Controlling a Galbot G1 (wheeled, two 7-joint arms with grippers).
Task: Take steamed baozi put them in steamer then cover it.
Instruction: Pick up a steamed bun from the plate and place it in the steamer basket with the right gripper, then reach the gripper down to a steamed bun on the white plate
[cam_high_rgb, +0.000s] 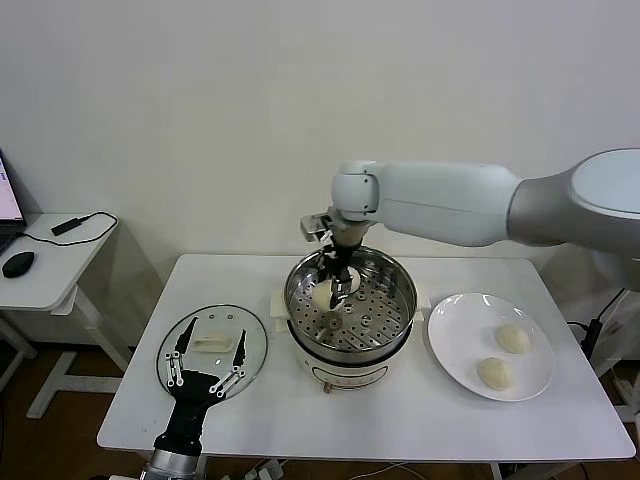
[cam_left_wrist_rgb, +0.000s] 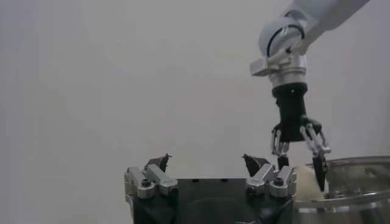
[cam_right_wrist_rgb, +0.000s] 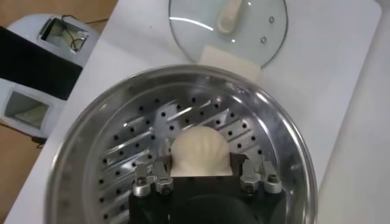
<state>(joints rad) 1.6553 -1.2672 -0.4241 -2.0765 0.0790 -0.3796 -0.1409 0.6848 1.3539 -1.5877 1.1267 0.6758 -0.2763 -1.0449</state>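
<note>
The steamer stands mid-table on its white base. My right gripper reaches down into it and is shut on a cream-white baozi at the tray floor's left side. In the right wrist view the baozi sits between the fingers over the perforated floor. Two more baozi lie on the white plate. A fourth one is in the steamer, partly hidden by my right gripper. The glass cover lies flat at the front left, and also shows in the right wrist view. My left gripper hovers open over it.
A white side table with a black mouse and a cable stands at the far left. The plate lies to the right of the steamer. The wall is close behind the table. The left wrist view shows the right gripper over the steamer rim.
</note>
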